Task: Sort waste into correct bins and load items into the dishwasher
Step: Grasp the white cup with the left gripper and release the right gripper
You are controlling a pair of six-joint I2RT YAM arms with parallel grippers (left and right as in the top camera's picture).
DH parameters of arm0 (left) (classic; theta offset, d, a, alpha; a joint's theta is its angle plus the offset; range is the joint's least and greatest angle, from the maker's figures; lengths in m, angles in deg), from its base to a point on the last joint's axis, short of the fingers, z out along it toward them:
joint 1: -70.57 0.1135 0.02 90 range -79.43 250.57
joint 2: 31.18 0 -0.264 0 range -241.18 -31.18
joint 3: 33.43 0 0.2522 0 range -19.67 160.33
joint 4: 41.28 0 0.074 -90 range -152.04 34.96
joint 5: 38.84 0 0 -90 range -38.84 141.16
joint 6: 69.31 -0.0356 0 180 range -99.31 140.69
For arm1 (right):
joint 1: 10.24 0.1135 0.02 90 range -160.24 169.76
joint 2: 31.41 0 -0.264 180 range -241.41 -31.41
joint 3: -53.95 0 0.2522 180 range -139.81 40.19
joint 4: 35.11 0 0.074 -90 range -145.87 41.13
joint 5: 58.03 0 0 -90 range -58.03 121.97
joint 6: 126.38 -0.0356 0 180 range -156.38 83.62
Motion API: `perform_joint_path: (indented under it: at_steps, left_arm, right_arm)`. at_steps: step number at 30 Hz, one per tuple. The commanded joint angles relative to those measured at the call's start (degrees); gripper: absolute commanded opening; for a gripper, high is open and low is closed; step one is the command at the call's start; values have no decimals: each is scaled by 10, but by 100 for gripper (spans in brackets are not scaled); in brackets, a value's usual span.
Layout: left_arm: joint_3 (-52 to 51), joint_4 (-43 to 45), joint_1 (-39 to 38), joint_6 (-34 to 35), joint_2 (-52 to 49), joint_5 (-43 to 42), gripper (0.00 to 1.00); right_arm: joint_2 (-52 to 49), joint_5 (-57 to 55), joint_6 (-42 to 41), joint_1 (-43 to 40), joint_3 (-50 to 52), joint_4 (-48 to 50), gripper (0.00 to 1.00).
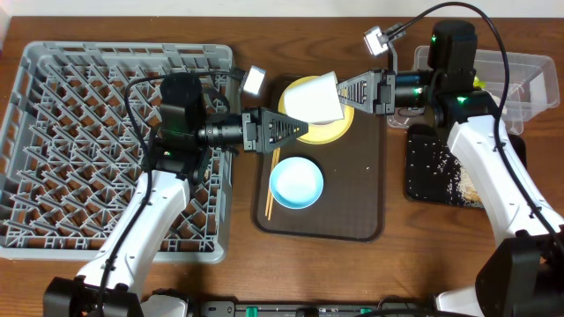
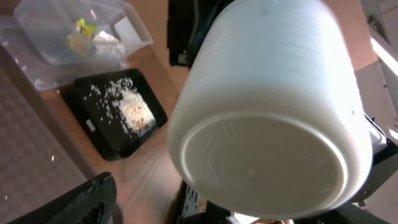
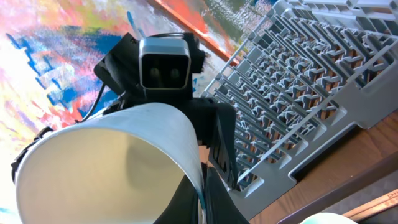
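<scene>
A: Where is the round ribbed white bowl (image 1: 319,99)?
B: In the air over the brown serving tray (image 1: 352,202), on its side, base facing the left gripper (image 1: 304,128), whose jaws are spread wide just beside it.
A: And the right gripper (image 1: 348,91)?
B: Jaws pinching the bowl's rim; the grey pegged plastic rack (image 1: 88,132) lies farther left

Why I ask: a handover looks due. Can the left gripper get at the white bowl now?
Probably yes: the white bowl, pinched by the right gripper, faces the open left gripper base-first with nothing between them.
</scene>
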Motion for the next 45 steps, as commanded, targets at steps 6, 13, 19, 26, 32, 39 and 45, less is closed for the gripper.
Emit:
perform_joint_path:
  at_steps: [6, 13, 19, 26, 32, 39, 45]
  left_arm:
    - [7, 102, -1, 93, -3, 8, 89]
    - [7, 148, -3, 152, -3, 3, 89]
    - [7, 159, -28, 152, -3, 1, 88]
    - [7, 191, -42, 157, -3, 2, 87]
    - [7, 209, -42, 156, -3, 2, 86]
    - [7, 225, -42, 156, -3, 1, 81]
    - [7, 225, -28, 157, -3, -3, 75]
  right_arm:
    - [3, 21, -5, 17, -6, -1, 1]
    - [3, 17, -5, 25, -6, 0, 1]
    - [3, 4, -5, 41, -6, -1, 1]
    - [3, 2, -5, 52, -6, -1, 1]
    - [3, 2, -5, 52, -6, -3, 1]
    - [3, 2, -5, 52, -6, -7, 1]
    - [3, 2, -5, 49, -6, -12, 1]
